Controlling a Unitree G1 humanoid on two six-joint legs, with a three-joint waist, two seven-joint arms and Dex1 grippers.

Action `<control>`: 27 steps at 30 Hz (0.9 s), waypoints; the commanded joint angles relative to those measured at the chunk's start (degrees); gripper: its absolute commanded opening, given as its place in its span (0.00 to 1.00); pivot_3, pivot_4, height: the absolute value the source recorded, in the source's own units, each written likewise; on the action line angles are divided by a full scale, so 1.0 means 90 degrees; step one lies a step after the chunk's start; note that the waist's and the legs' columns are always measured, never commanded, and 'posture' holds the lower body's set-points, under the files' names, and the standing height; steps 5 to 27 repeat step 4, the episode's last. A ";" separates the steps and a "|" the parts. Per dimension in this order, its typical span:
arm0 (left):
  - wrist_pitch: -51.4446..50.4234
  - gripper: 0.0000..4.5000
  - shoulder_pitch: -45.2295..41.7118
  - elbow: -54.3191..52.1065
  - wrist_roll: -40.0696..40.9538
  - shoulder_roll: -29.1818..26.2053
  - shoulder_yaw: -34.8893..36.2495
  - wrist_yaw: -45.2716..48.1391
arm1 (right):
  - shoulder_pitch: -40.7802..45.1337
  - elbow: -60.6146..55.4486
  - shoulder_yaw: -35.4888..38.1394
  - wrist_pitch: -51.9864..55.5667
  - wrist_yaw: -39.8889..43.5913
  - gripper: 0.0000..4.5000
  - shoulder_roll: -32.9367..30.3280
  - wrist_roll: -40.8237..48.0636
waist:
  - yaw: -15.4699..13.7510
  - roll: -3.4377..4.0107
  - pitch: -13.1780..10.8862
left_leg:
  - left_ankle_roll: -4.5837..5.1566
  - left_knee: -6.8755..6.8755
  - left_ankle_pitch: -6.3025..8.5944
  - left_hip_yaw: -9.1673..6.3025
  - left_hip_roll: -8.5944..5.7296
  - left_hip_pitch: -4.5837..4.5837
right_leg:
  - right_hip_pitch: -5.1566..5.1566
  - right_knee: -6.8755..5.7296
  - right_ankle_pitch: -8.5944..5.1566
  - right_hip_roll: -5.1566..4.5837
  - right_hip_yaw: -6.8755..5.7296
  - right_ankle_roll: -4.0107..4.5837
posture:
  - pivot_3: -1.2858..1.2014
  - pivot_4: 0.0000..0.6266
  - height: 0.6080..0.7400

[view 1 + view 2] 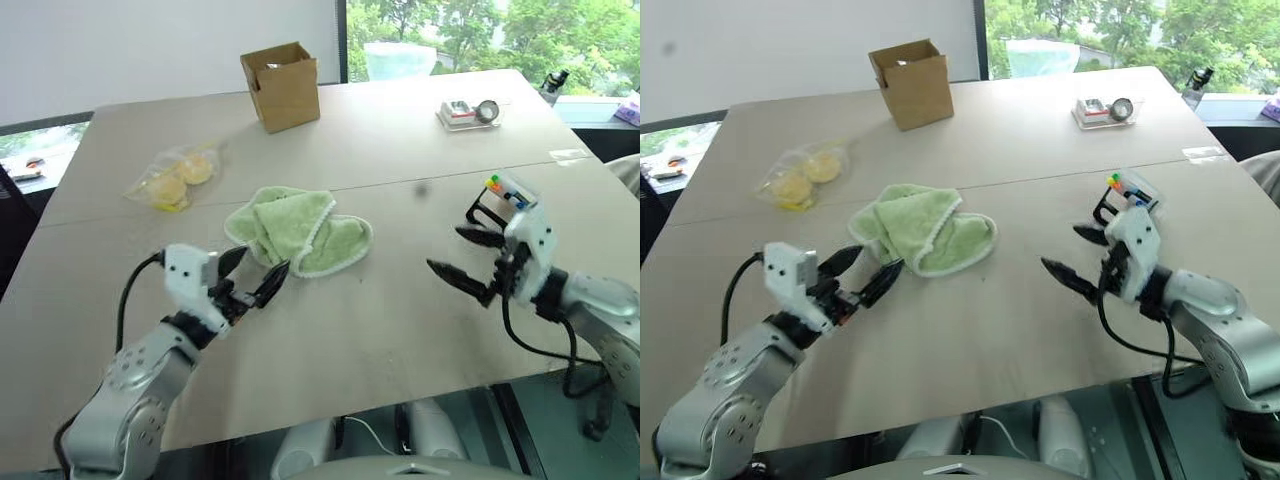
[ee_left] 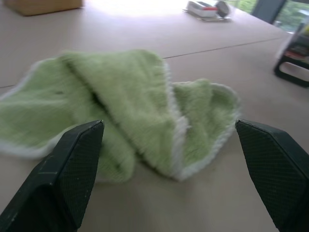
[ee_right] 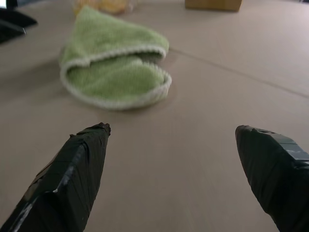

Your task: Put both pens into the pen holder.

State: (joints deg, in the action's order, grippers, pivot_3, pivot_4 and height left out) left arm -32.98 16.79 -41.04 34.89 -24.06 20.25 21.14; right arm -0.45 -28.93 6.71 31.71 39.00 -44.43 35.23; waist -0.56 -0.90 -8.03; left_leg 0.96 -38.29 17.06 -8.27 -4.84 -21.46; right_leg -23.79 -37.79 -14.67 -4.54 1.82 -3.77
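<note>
Both grippers are empty with jaws spread wide. The left gripper [image 1: 255, 277] hangs at the lower left of the frame, its fingertips [image 2: 79, 159] aimed at the green cloth [image 1: 297, 228] lying in the middle of the table [image 1: 400, 140]. The right gripper [image 1: 470, 260] sits at the right of the frame, just in front of the pen holder [image 1: 505, 192], which stands right of centre and is partly covered by that arm.

Green, orange and blue tips show at the holder's top. No loose pen lies on the bare table, so the 2 pens look to be in the holder already. Judging from this, the task seems finished or nearly so.
</note>
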 commanded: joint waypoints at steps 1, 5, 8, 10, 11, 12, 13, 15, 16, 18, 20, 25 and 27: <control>0.0308 1.00 0.0710 -0.0371 -0.0098 0.0079 0.0596 -0.0053 | -0.0437 0.0040 0.0733 -0.0352 0.0549 0.99 -0.0257 -0.0032 | -0.0029 0.0003 -0.0004 | 0.0004 0.0004 0.0003 0.0007 0.0000 0.0018 | 0.0016 0.0004 0.0000 0.0000 0.0001 0.0000 | 0.52 0.24 1.00; 0.0529 1.00 0.1164 -0.0378 -0.0205 0.0144 0.0667 0.0051 | -0.0571 0.0349 0.0883 -0.0609 0.0879 0.99 -0.0370 -0.0203 | -0.0029 0.0005 -0.0007 | 0.0041 0.0008 0.0024 0.0026 0.0001 0.0070 | 0.0060 0.0009 -0.0002 0.0002 -0.0004 -0.0002 | 0.52 0.24 1.00; 0.0529 1.00 0.1164 -0.0378 -0.0205 0.0144 0.0667 0.0051 | -0.0571 0.0349 0.0883 -0.0609 0.0879 0.99 -0.0370 -0.0203 | -0.0029 0.0005 -0.0007 | 0.0041 0.0008 0.0024 0.0026 0.0001 0.0070 | 0.0060 0.0009 -0.0002 0.0002 -0.0004 -0.0002 | 0.52 0.24 1.00; 0.0529 1.00 0.1164 -0.0378 -0.0205 0.0144 0.0667 0.0051 | -0.0571 0.0349 0.0883 -0.0609 0.0879 0.99 -0.0370 -0.0203 | -0.0029 0.0005 -0.0007 | 0.0041 0.0008 0.0024 0.0026 0.0001 0.0070 | 0.0060 0.0009 -0.0002 0.0002 -0.0004 -0.0002 | 0.52 0.24 1.00; 0.0529 1.00 0.1164 -0.0378 -0.0205 0.0144 0.0667 0.0051 | -0.0571 0.0349 0.0883 -0.0609 0.0879 0.99 -0.0370 -0.0203 | -0.0029 0.0005 -0.0007 | 0.0041 0.0008 0.0024 0.0026 0.0001 0.0070 | 0.0060 0.0009 -0.0002 0.0002 -0.0004 -0.0002 | 0.52 0.24 1.00; 0.0529 1.00 0.1164 -0.0378 -0.0205 0.0144 0.0667 0.0051 | -0.0571 0.0349 0.0883 -0.0609 0.0879 0.99 -0.0370 -0.0203 | -0.0029 0.0005 -0.0007 | 0.0041 0.0008 0.0024 0.0026 0.0001 0.0070 | 0.0060 0.0009 -0.0002 0.0002 -0.0004 -0.0002 | 0.52 0.24 1.00; 0.0529 1.00 0.1164 -0.0378 -0.0205 0.0144 0.0667 0.0051 | -0.0571 0.0349 0.0883 -0.0609 0.0879 0.99 -0.0370 -0.0203 | -0.0029 0.0005 -0.0007 | 0.0041 0.0008 0.0024 0.0026 0.0001 0.0070 | 0.0060 0.0009 -0.0002 0.0002 -0.0004 -0.0002 | 0.52 0.24 1.00; 0.0529 1.00 0.1164 -0.0378 -0.0205 0.0144 0.0667 0.0051 | -0.0571 0.0349 0.0883 -0.0609 0.0879 0.99 -0.0370 -0.0203 | -0.0029 0.0005 -0.0007 | 0.0041 0.0008 0.0024 0.0026 0.0001 0.0070 | 0.0060 0.0009 -0.0002 0.0002 -0.0004 -0.0002 | 0.52 0.24 1.00; 0.0529 1.00 0.1164 -0.0378 -0.0205 0.0144 0.0667 0.0051 | -0.0571 0.0349 0.0883 -0.0609 0.0879 0.99 -0.0370 -0.0203 | -0.0029 0.0005 -0.0007 | 0.0041 0.0008 0.0024 0.0026 0.0001 0.0070 | 0.0060 0.0009 -0.0002 0.0002 -0.0004 -0.0002 | 0.52 0.24 1.00; 0.0529 1.00 0.1164 -0.0378 -0.0205 0.0144 0.0667 0.0051 | -0.0571 0.0349 0.0883 -0.0609 0.0879 0.99 -0.0370 -0.0203 | -0.0029 0.0005 -0.0007 | 0.0041 0.0008 0.0024 0.0026 0.0001 0.0070 | 0.0060 0.0009 -0.0002 0.0002 -0.0004 -0.0002 | 0.52 0.24 1.00; 0.0529 1.00 0.1164 -0.0378 -0.0205 0.0144 0.0667 0.0051 | -0.0571 0.0349 0.0883 -0.0609 0.0879 0.99 -0.0370 -0.0203 | -0.0029 0.0005 -0.0007 | 0.0041 0.0008 0.0024 0.0026 0.0001 0.0070 | 0.0060 0.0009 -0.0002 0.0002 -0.0004 -0.0002 | 0.52 0.24 1.00; 0.0529 1.00 0.1164 -0.0378 -0.0205 0.0144 0.0667 0.0051 | -0.0571 0.0349 0.0883 -0.0609 0.0879 0.99 -0.0370 -0.0203 | -0.0029 0.0005 -0.0007 | 0.0041 0.0008 0.0024 0.0026 0.0001 0.0070 | 0.0060 0.0009 -0.0002 0.0002 -0.0004 -0.0002 | 0.52 0.24 1.00; 0.0529 1.00 0.1164 -0.0378 -0.0205 0.0144 0.0667 0.0051 | -0.0571 0.0349 0.0883 -0.0609 0.0879 0.99 -0.0370 -0.0203 | -0.0029 0.0005 -0.0007 | 0.0041 0.0008 0.0024 0.0026 0.0001 0.0070 | 0.0060 0.0009 -0.0002 0.0002 -0.0004 -0.0002 | 0.52 0.24 1.00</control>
